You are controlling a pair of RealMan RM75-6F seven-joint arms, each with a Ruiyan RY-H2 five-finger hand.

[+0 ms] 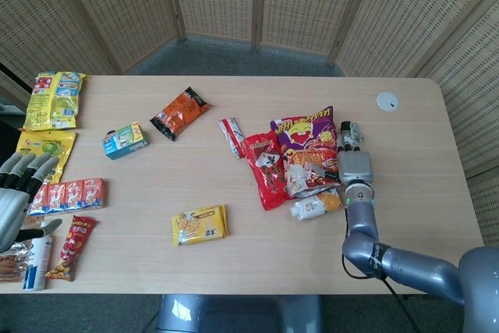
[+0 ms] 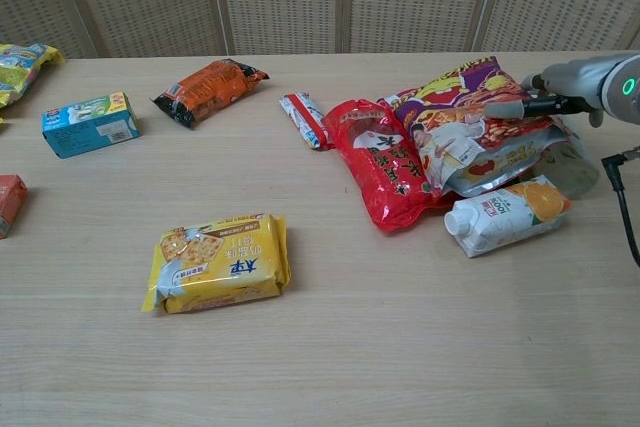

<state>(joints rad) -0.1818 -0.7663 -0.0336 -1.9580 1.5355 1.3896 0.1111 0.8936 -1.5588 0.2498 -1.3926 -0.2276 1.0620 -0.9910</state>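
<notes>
Nearest the robot, a yellow cracker pack (image 2: 222, 262) lies flat and alone on the table (image 2: 400, 347), well apart from both hands. Further in, a small juice carton (image 2: 508, 214) lies on its side, its far end beside a heap of snack bags. In that heap a red snack bag (image 2: 380, 162) lies beside and partly under a large purple chip bag (image 2: 470, 117), which is propped up at a slant by the things beneath it. The right hand (image 1: 352, 163) is at the right edge of the purple chip bag, its palm down and wrist toward the robot; in the chest view a finger (image 2: 515, 107) lies across the bag's upper edge, touching it. The hand is open and has not closed on the bag. The left hand (image 1: 17, 193) hangs at the table's left edge, fingers apart and holding nothing, near a row of red packets (image 1: 70, 194). Beyond lie a white-and-red sachet (image 2: 305, 117), touching the red snack bag, and an orange bag (image 2: 208, 89) and a teal box (image 2: 90, 123), these two each by itself.
</notes>
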